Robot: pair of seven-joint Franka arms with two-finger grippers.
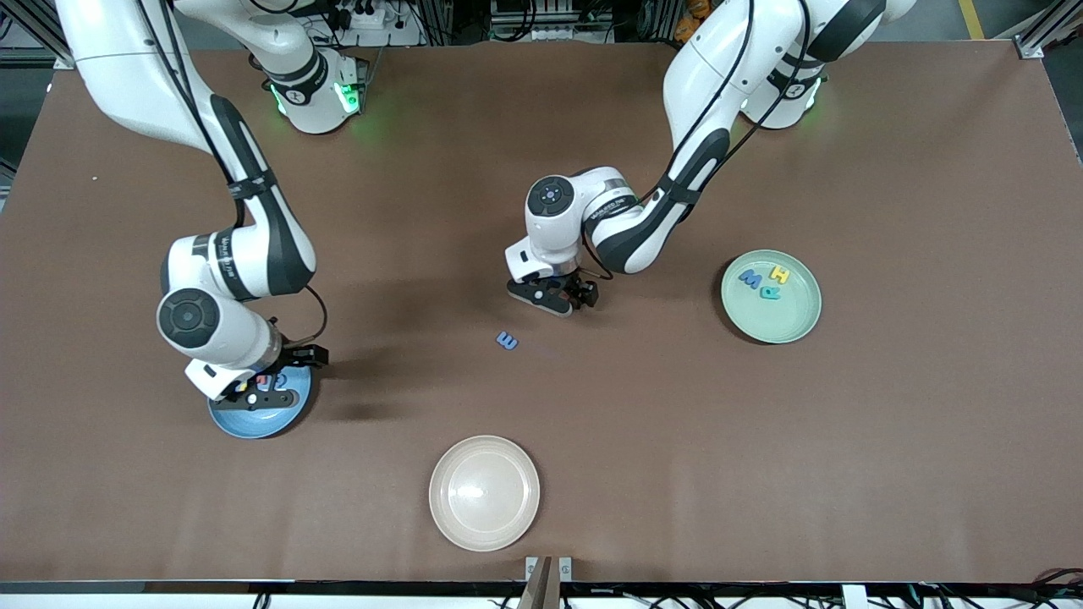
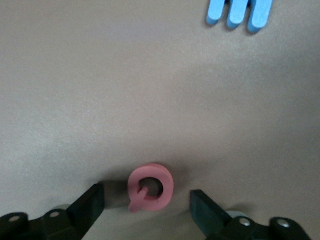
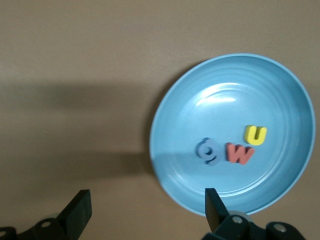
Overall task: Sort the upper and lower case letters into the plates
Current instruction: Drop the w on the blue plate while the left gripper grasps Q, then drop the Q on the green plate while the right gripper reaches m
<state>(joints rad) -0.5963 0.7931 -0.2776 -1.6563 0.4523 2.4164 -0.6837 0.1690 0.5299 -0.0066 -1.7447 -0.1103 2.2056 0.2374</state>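
My left gripper [image 2: 147, 199] is low over the middle of the table [image 1: 558, 298], open, its fingers either side of a pink-red letter Q [image 2: 151, 187] with a gap on each side. A blue letter [image 1: 507, 340] [image 2: 239, 13] lies on the table close by, nearer the front camera. The mint green plate [image 1: 783, 323] holds a blue M [image 1: 750, 278], a yellow H [image 1: 779, 273] and a teal letter [image 1: 769, 293]. My right gripper [image 1: 266, 391] [image 3: 145, 210] hangs open and holds nothing over the rim of the sky blue plate [image 1: 254, 423] [image 3: 260, 90], which holds a blue letter [image 3: 209, 150], a red w [image 3: 239, 153] and a yellow u [image 3: 255, 135].
A cream-beige plate [image 1: 484, 492] with nothing on it sits near the table's front edge. The brown table [image 1: 888, 440] stretches bare toward the left arm's end, past the mint plate.
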